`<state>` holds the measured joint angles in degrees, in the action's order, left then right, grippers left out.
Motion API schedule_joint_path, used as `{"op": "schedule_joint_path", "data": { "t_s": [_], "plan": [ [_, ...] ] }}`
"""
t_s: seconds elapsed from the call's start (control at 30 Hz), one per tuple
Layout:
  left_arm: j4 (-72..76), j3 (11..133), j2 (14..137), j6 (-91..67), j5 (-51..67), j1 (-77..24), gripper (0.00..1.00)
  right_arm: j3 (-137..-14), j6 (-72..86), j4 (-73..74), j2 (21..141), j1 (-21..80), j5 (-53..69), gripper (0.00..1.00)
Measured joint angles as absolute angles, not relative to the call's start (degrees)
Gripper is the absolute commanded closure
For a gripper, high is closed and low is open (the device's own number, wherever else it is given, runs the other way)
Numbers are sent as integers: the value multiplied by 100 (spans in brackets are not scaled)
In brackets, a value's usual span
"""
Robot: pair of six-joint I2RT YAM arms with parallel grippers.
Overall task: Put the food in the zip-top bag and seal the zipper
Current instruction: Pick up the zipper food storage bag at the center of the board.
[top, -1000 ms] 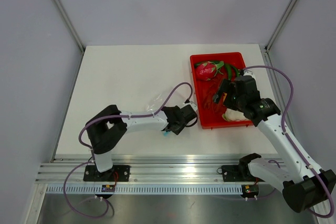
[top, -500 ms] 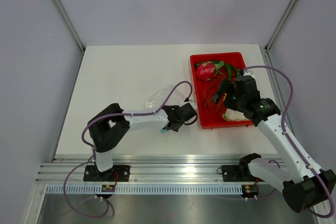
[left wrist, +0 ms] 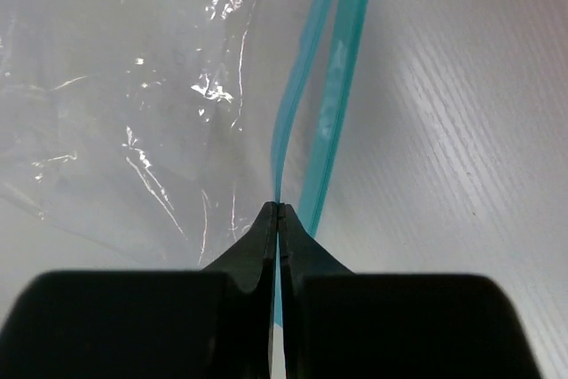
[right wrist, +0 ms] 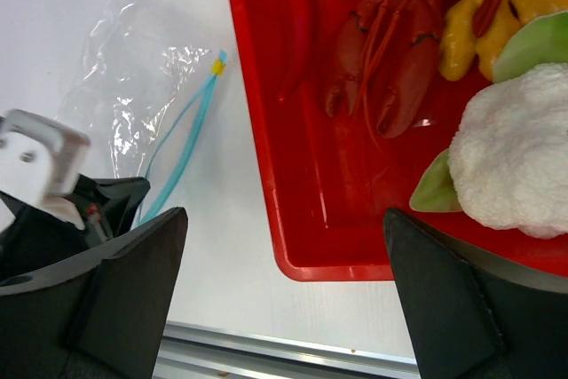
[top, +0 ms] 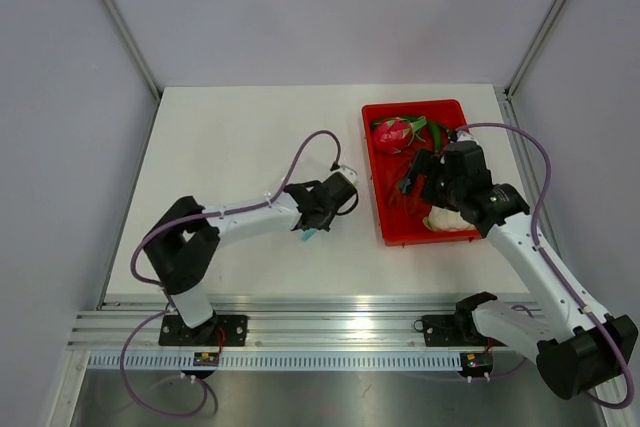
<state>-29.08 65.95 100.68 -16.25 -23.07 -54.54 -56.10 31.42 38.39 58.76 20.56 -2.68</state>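
Left gripper (left wrist: 278,210) pinched closed on blue zipper (left wrist: 333,86), clear bag (left wrist: 133,86) spreading ahead and left of it | right gripper (right wrist: 284,219) spread wide above red tray (right wrist: 271,175) | bag flat on white ribbed worktop (top: 230,137) | pale grey walls (top: 320,7) on three sides, metal rail (top: 320,312) behind both grippers

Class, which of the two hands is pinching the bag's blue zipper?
The left hand: shut on the zipper, whereas the right hand hangs open above the red tray.

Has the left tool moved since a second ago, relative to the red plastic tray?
Yes. The left tool, pinched shut on the light-blue zipper strip, has pulled left, away from the red plastic tray, widening the gap between them.
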Motion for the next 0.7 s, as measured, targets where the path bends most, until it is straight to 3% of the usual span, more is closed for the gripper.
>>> {"op": "schedule_joint_path", "data": {
  "t_s": [0.17,0.37,0.7],
  "plan": [
    [-3020,6598,9303,-1861,-1925,-4991,100,-5551,3352,3544,5911,2130,23,1],
    [-3387,6720,8641,-2134,-1188,-4473,100,-5476,3763,2991,6202,2956,115,1],
    [-3647,6943,8547,-2440,-642,-4241,100,-5638,4123,2379,7535,3614,261,0]
  ]
}}
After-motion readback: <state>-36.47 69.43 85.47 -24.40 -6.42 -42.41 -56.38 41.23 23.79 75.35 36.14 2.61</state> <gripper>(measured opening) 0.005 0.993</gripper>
